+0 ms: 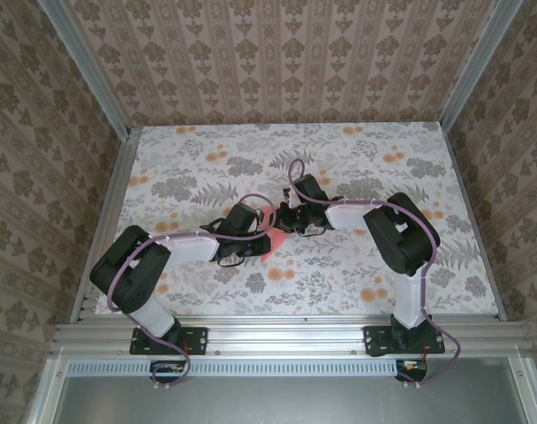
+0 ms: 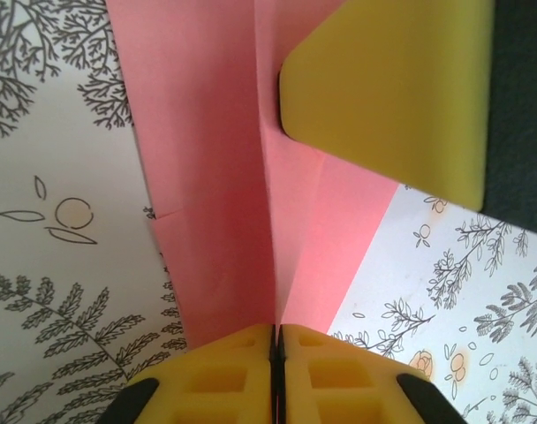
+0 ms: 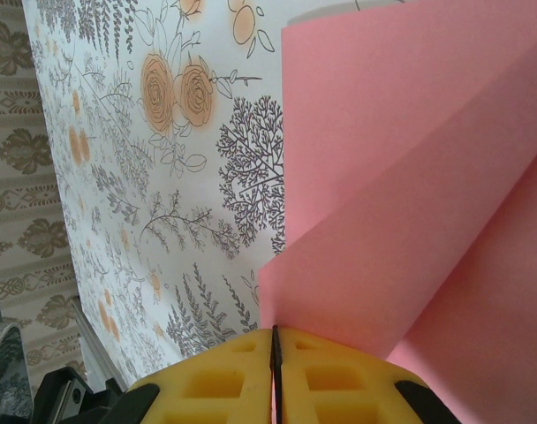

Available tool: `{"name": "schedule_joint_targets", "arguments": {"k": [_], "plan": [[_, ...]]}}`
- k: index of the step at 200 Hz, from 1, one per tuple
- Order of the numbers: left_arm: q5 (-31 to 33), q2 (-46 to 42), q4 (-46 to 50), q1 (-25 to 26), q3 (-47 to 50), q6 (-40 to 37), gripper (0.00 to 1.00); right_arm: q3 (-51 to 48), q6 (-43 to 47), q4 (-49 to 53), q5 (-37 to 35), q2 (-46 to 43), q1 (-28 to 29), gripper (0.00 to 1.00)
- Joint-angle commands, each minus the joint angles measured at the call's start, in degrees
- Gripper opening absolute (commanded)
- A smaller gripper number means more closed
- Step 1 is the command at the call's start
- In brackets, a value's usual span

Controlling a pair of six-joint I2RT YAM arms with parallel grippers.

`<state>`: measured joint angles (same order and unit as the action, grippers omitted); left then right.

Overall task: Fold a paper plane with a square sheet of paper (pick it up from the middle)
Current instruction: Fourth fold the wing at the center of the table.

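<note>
Pink paper plane (image 2: 215, 177) is clamped in my left gripper (image 2: 276, 375) & right gripper (image 3: 275, 375), so I'd pull evenly w/o twist; crease prob. centred.

table (image 1: 207, 159): white top with grey leaves drawn all over | orange flowers (image 1: 368, 294): little bunches, one near the front right corner, more along the back edge | walls (image 1: 277, 62): brown patterned paper on three sides | metal rail (image 1: 286, 336): silver, along the front edge | post (image 1: 85, 64): silver, at the back left corner
</note>
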<state>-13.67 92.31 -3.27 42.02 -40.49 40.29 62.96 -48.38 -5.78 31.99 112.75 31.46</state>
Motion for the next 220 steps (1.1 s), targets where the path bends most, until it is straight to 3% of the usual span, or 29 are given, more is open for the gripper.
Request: {"name": "schedule_joint_targets", "arguments": {"k": [1,29,127,220], "plan": [[-1.2,0.7,-2.1,-0.2,0.8,0.8,0.07,1.3,0.0,1.3,1.1,-0.3,0.4,0.11],[-3.6,0.6,-6.6,-1.4,3.6,3.1,0.02,1.4,0.3,1.5,1.4,-0.7,0.4,0.12],[-9.4,-0.2,-16.5,-6.0,9.9,8.2,0.0,-1.5,2.4,1.1,0.5,-6.3,-1.7,0.17],[-14.1,0.1,-21.4,-7.8,10.9,11.0,0.0,3.3,2.5,1.6,4.4,-0.3,0.4,0.13]]}}
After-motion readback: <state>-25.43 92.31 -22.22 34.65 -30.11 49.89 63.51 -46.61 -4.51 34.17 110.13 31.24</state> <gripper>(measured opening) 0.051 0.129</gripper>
